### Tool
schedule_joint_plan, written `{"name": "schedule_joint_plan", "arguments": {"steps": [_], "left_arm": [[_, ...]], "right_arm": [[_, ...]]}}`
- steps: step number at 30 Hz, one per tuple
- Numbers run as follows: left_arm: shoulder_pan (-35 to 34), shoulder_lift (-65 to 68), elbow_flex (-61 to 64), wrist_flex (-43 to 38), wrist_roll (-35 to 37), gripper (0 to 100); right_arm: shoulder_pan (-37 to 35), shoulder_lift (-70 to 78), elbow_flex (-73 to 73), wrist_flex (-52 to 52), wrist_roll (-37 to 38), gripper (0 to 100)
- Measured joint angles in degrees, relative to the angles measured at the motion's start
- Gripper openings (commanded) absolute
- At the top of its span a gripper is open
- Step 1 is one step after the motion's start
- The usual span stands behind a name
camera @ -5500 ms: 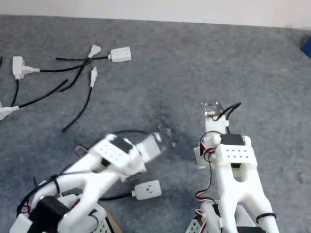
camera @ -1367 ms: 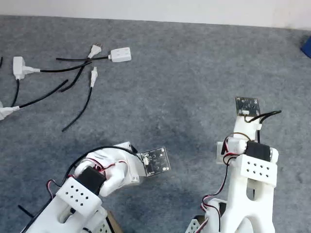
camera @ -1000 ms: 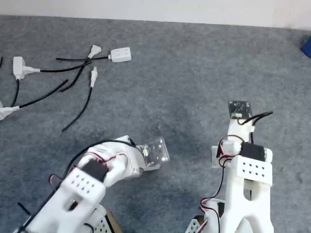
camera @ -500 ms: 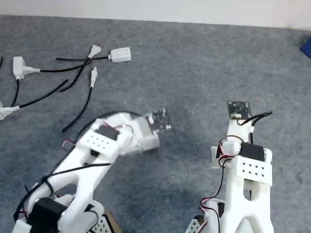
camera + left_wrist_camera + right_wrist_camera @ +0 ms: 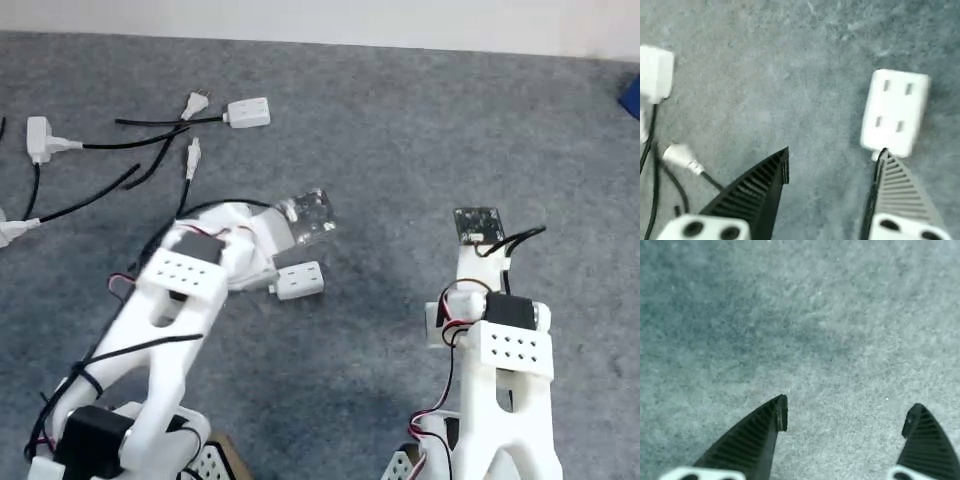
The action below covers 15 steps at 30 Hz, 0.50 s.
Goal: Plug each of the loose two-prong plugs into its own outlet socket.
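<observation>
In the left wrist view my left gripper point(image 5: 835, 156) is open above grey carpet. A white outlet socket point(image 5: 895, 112) with two pairs of slots lies just past one fingertip, and its black cord runs back along that finger. From above, this socket point(image 5: 298, 280) rests beside the left arm's wrist point(image 5: 250, 250). A loose two-prong plug point(image 5: 682, 157) and another white socket block point(image 5: 655, 75) lie farther off. The high view shows plugs point(image 5: 195, 103) point(image 5: 192, 155) and a socket block point(image 5: 248, 112) at the far left. My right gripper point(image 5: 848, 409) is open over bare carpet.
A white adapter point(image 5: 38, 135) with black cords lies at the far left edge, with another plug end point(image 5: 8, 230) below it. The right arm point(image 5: 500, 345) stands at the front right. A blue object point(image 5: 632, 95) shows at the right edge.
The left arm moved farther forward. The white socket now lies farther from the arm bases than 5.5 s ago. The right arm shifted slightly right.
</observation>
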Motion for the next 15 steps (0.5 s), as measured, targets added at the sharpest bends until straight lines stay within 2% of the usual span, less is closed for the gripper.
{"name": "schedule_joint_plan", "arguments": {"steps": [3, 7, 12, 15], "left_arm": [[-4.75, 0.26, -1.85, -2.64, 4.13, 27], [-16.88, 4.48, -6.42, -10.55, 14.77, 27], [-32.79, 19.6, -20.22, -14.95, 22.24, 27], [-37.89, 32.26, -31.21, -15.3, 24.97, 27]], "right_arm": [[0.0, 0.0, 0.0, 0.0, 0.0, 35.8], [0.0, 0.0, 0.0, 0.0, 0.0, 35.8], [0.0, 0.0, 0.0, 0.0, 0.0, 35.8], [0.0, 0.0, 0.0, 0.0, 0.0, 35.8]]}}
